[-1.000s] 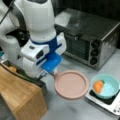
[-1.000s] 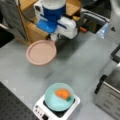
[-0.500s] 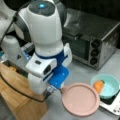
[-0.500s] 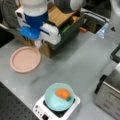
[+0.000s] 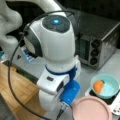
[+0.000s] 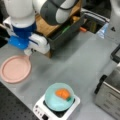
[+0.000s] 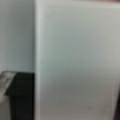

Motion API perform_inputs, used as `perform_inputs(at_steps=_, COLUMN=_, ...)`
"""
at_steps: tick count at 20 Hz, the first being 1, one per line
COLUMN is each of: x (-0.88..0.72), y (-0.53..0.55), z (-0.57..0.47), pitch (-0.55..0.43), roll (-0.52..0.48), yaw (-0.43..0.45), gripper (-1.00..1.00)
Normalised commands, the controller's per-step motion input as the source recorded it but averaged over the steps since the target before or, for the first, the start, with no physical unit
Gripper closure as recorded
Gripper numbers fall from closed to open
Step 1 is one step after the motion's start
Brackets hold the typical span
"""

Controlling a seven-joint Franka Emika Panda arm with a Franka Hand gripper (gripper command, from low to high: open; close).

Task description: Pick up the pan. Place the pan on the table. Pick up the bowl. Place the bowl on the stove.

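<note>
The dusty-pink pan [image 6: 15, 68] is held flat and well above the grey table [image 6: 80, 57] at a front view's left; it also shows as the pan [image 5: 91, 108] at a front view's bottom. My gripper [image 6: 28, 52] is at the pan's right rim, where the handle is, shut on it; the pan does not rest on the table. The fingers are hidden under the wrist. The teal bowl [image 6: 59, 96] with an orange carrot inside sits on the white stove [image 6: 40, 110], apart from my gripper. The bowl [image 5: 105, 86] appears right of the pan. The wrist view shows a pale blurred surface and something black at the lower left.
A steel toaster oven [image 5: 100, 47] stands behind the stove, also visible as the toaster oven [image 6: 110, 100] at the right. A wooden block [image 6: 47, 25] and a black bin [image 6: 70, 30] with items stand behind my arm. The table edge runs just left of the pan.
My arm has carried the pan away from the stove, leftward and downward in one front view, toward the table's edge. The bowl and stove have not moved.
</note>
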Motion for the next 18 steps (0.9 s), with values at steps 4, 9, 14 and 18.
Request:
perform_inputs(at_steps=4, x=0.38, y=0.06, z=-0.29, pitch=0.008, roll=0.034, yaw=-0.035, gripper=1.0)
perform_inputs(at_steps=9, x=0.22, y=0.15, z=-0.32, pitch=-0.016, roll=0.027, yaw=-0.09, gripper=1.0)
perform_inputs(at_steps=14, x=0.07, y=0.15, z=-0.14, pitch=-0.033, roll=0.041, yaw=-0.132, gripper=1.0)
perform_inputs(at_steps=18, x=-0.02, y=0.11, z=-0.07, pitch=-0.088, roll=0.048, yaw=-0.148, gripper=1.0)
